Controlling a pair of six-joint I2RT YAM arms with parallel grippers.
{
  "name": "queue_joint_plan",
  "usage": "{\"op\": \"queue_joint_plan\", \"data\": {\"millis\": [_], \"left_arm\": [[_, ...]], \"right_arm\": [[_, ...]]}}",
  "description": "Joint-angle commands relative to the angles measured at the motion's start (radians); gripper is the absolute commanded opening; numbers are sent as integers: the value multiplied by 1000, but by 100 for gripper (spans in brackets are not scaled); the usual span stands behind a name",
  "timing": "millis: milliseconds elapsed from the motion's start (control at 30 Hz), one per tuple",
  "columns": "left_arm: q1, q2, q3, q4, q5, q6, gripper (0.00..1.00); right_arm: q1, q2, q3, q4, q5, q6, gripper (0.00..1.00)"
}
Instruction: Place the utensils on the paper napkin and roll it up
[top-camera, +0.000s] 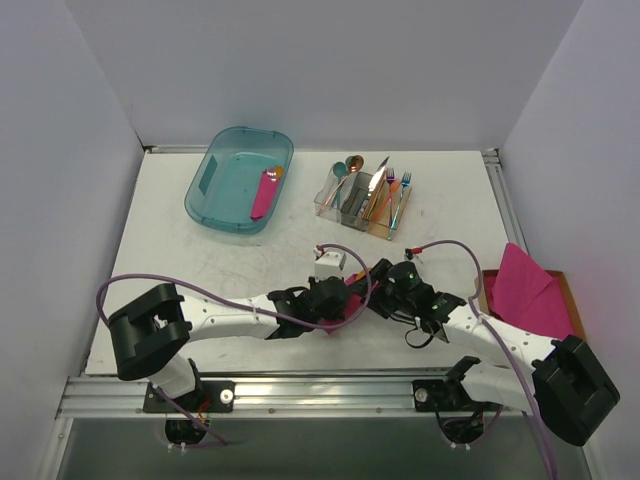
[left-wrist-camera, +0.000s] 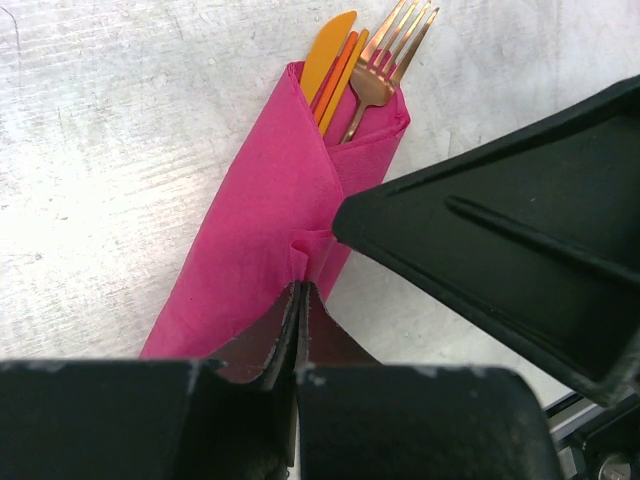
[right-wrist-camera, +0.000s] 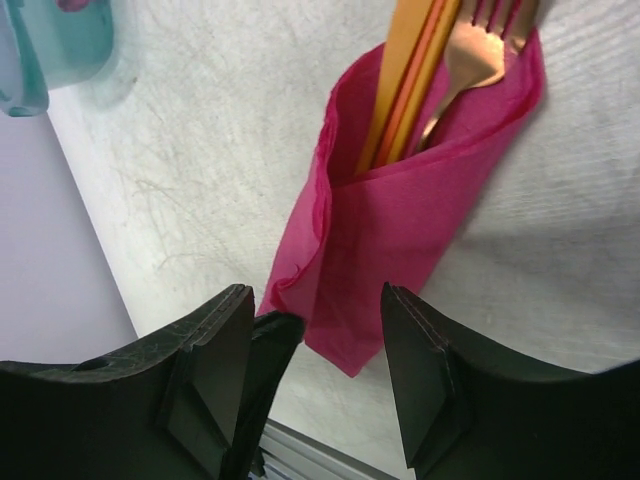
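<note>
Jaws of the left gripper (left-wrist-camera: 300, 300) are pressed together, and we see them pinching a small fold on the near side of the paper napkin (left-wrist-camera: 262, 225). We take that napkin as our landmark: it lies rolled into a narrow bundle on the table (top-camera: 200, 250). At its right side, the right gripper (right-wrist-camera: 318, 330) stands with its fingers apart; whether they touch it we cannot tell. Out of the napkin's far end stick the utensils (left-wrist-camera: 365, 60), copper-orange, with a fork and a knife blade among them. To the right of the napkin, well apart, lies a stack of pink sheets (top-camera: 522, 285). Beyond the napkin stands a clear cutlery caddy (top-camera: 355, 212) with teal and iridescent pieces. Farther off, beyond the napkin and to its left, a teal tub (top-camera: 205, 205) holds another pink roll (top-camera: 264, 193).
</note>
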Motion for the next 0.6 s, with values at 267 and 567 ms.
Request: {"op": "queue_joint_plan", "data": {"millis": [267,567], "left_arm": [[-19,-11,7,54,-34,90,4],[-31,-23,-9,103,-5,136,6]], "right_arm": [[-7,108,94,34,-22,5,54],[-7,182,102,95,-49,17,47]]}}
